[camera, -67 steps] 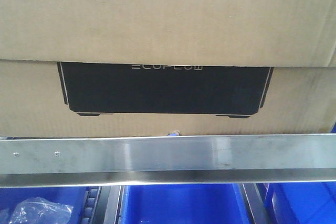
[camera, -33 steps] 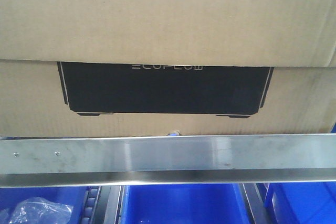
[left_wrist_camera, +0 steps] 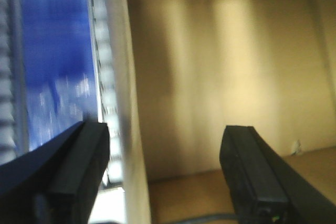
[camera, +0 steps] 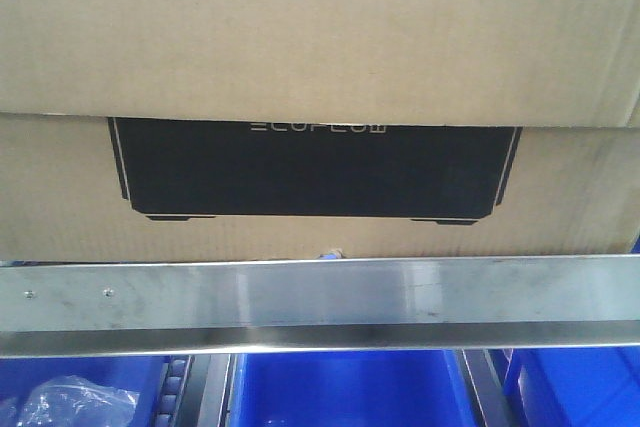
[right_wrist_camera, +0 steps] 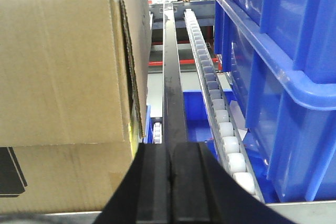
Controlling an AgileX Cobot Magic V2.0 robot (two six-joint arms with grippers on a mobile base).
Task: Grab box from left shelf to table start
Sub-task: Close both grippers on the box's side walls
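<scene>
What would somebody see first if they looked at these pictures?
The big brown cardboard box with its black printed panel fills most of the front view, just above the long shiny steel rail. In the right wrist view, bright blue plastic bins stand out to the box's right, beside a row of white rollers.

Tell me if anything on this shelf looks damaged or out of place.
Nothing is spilled or toppled. The box has a slightly splayed seam at its near corner in the right wrist view, corrugated edges showing. A crumpled clear plastic bag lies in the blue bin at the front view's lower left.
</scene>
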